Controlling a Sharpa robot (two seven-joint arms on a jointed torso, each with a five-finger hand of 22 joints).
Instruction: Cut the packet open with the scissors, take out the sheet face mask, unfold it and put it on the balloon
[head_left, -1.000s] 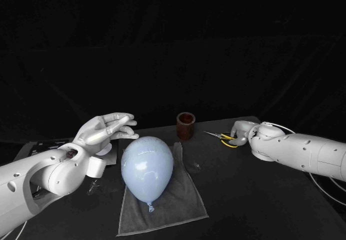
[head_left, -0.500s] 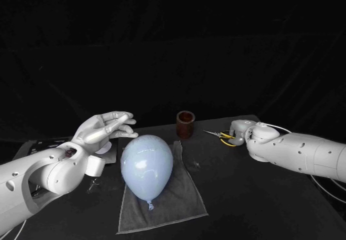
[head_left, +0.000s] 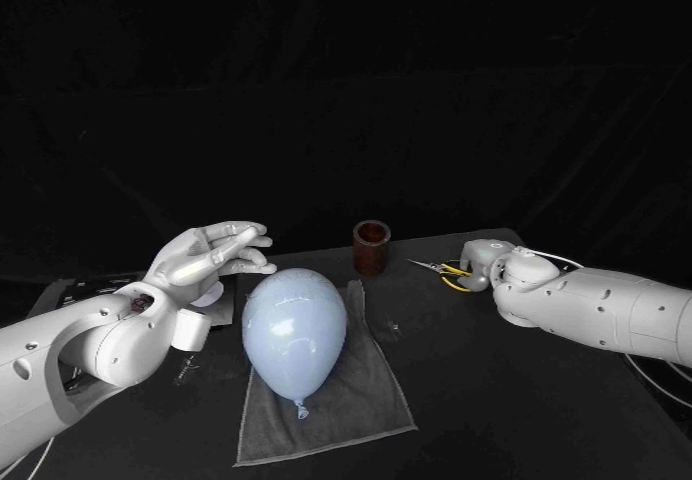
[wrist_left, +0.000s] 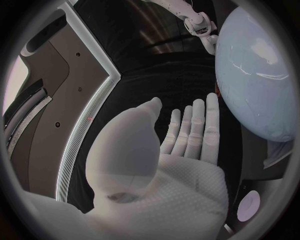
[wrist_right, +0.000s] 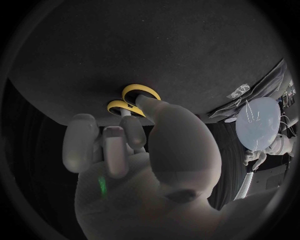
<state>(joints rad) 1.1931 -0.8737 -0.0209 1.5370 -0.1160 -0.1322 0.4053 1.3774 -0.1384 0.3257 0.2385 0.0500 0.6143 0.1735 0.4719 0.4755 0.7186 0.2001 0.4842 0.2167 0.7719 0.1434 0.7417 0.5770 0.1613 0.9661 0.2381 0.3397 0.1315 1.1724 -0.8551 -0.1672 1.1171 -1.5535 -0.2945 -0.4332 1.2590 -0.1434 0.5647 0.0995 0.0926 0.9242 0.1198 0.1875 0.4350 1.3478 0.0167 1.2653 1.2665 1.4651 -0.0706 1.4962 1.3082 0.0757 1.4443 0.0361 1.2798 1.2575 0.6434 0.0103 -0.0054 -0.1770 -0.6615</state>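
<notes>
A pale blue balloon (head_left: 294, 323) lies on a grey towel (head_left: 353, 400) at the table's middle, knot toward me; the left wrist view has the balloon (wrist_left: 256, 75) beside my palm. My left hand (head_left: 212, 256) is raised left of the balloon's far end, fingers apart and holding nothing. Yellow-handled scissors (head_left: 450, 275) lie flat at the back right. My right hand (head_left: 485, 262) is right at them. In the right wrist view, its thumb and a fingertip (wrist_right: 129, 120) reach the yellow handles (wrist_right: 134, 97); whether they grip is unclear.
A brown cup (head_left: 372, 248) stands upright behind the balloon, between the two hands. A small clear scrap (head_left: 389, 328) lies by the towel's right edge. A dark tray (head_left: 87, 292) with small items sits at the table's left, below my left arm.
My right hand has turned a little at the scissors. The left hand, the balloon and the scissors have stayed where they were.
</notes>
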